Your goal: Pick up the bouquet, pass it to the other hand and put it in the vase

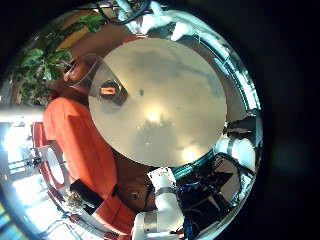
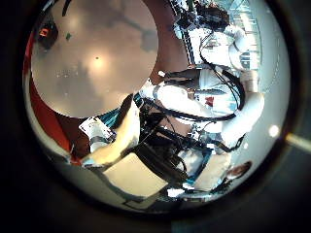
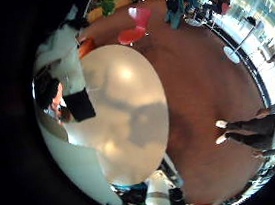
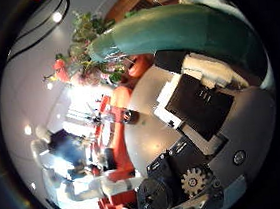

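Close against the right palm, the bouquet (image 4: 75,61) shows its blooms and leaves just beside the tip of one finger of the right hand (image 4: 195,99), though whether those fingers actually wrap the stems can't be told from here. High over the round table (image 1: 170,100), the left hand (image 2: 117,131) hangs with its fingers loose and nothing between them. Far below, near the table's edge, one small object (image 1: 108,90) stands, and a smaller bit lies nearer the middle, both too tiny to make out.
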`<state>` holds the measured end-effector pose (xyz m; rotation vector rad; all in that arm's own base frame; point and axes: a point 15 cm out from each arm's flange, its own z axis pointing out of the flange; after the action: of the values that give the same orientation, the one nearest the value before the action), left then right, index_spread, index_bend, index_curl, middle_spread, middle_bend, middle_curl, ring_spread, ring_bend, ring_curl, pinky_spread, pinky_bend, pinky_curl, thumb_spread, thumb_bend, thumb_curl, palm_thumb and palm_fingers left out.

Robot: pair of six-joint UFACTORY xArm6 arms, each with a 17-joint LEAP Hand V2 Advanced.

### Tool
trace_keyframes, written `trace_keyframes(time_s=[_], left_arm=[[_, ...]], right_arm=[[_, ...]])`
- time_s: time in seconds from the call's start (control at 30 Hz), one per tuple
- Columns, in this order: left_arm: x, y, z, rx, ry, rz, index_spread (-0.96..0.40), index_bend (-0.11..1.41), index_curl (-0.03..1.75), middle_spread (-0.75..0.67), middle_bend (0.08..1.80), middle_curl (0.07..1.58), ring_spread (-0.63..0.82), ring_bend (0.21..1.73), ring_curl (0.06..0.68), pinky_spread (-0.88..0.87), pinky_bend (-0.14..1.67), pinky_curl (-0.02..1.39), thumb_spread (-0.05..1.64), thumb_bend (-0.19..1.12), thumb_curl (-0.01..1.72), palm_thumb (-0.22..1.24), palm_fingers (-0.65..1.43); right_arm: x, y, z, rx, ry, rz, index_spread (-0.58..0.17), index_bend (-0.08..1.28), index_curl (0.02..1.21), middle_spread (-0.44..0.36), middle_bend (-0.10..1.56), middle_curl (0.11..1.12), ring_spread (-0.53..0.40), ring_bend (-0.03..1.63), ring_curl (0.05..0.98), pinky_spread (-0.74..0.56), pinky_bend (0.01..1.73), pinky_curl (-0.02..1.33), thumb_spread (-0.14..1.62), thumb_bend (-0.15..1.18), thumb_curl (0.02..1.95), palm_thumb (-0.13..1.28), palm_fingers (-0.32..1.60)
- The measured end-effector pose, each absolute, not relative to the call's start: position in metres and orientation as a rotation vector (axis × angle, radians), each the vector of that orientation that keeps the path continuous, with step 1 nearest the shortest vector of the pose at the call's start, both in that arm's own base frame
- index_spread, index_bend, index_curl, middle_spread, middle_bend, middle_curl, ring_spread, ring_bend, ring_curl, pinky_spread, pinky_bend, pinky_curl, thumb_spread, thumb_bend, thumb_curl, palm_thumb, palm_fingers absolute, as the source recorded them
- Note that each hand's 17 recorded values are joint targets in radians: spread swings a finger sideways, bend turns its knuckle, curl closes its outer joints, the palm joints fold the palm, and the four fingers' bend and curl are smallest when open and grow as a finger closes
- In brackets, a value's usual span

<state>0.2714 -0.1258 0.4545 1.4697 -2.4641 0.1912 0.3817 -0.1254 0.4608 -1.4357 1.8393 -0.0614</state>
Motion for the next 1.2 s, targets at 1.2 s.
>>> trace_keyframes(time_s=[1.2], left_arm=[[0.358,-0.196,0.567,0.988,-1.607,1.239,0.2,0.16,0.35,0.38,0.23,0.36,0.51,0.52,0.229,0.48,0.2,0.26,0.98,-0.03,0.32,0.22,0.14]], right_arm=[[0.331,0.104,0.515,-1.5,0.94,0.841,-0.238,1.17,0.96,-0.148,1.35,0.9,-0.199,1.46,0.748,-0.19,1.24,0.94,0.84,0.0,1.23,1.15,1.12]])
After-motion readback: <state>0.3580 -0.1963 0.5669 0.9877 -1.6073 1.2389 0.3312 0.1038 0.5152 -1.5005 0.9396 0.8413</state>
